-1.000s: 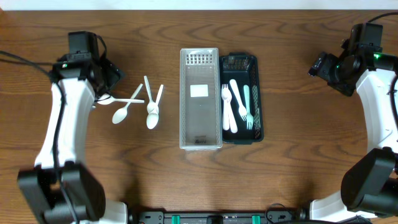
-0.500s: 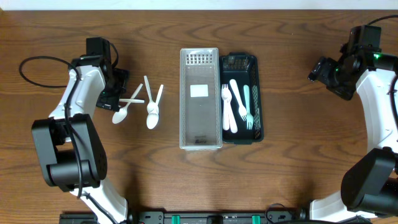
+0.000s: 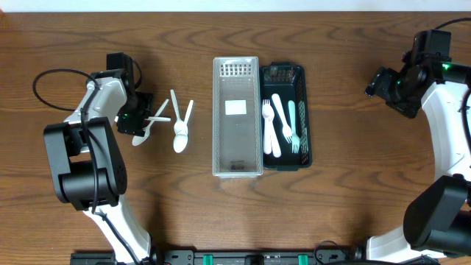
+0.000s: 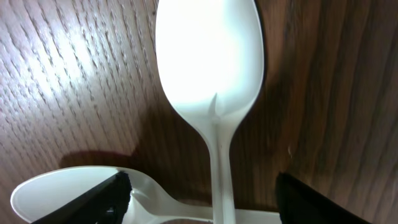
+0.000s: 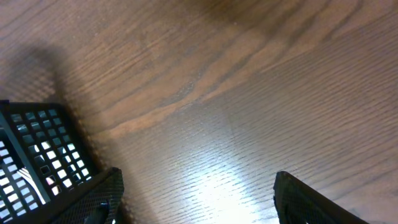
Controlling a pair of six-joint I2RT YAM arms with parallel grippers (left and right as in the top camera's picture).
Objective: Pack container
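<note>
Several white plastic spoons (image 3: 179, 125) lie on the wood table left of centre. My left gripper (image 3: 140, 121) is open and low over the leftmost spoons. In the left wrist view one spoon (image 4: 210, 68) lies between my open fingers, with a second spoon (image 4: 68, 190) crossing under it at the lower left. A clear empty tray (image 3: 237, 116) stands at the centre. Beside it a black basket (image 3: 305, 110) holds white and mint forks and spoons. My right gripper (image 3: 377, 79) is open and empty over bare table at the right.
The black basket's corner (image 5: 37, 155) shows at the left of the right wrist view. A black cable (image 3: 44, 81) loops beside the left arm. The table's far edge runs along the top.
My left gripper has moved right and down onto the leftmost spoons. The right arm has hardly moved.
</note>
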